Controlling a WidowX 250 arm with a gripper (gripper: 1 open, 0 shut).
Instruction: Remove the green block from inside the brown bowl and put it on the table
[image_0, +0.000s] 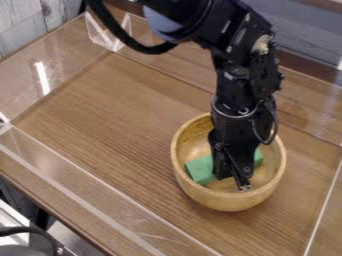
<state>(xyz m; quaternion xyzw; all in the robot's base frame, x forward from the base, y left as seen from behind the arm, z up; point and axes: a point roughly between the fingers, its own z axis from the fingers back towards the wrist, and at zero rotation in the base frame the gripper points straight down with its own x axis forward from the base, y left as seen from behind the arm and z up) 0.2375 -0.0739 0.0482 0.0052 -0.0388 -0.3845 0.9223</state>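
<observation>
One arm is all you have here, and its black gripper (235, 170) reaches straight down into the brown bowl (201, 186), which sits on the table (120, 110) toward the near right side. Your jaws look drawn in tight around the green block (205, 168), which still lies inside the bowl, on its floor toward the left inner wall; green shows on both sides of the black fingers (242, 176), a larger patch to the left and a thin strip to the right near the far rim. You cannot see from this angle exactly where the pads meet the block, since the gripper body covers the middle of it. Your block has not left the bowl. Along the table's edges stand clear plastic walls (54, 150), and a small clear triangular bracket (107, 32) sits at the far left corner, well apart from the bowl.
</observation>
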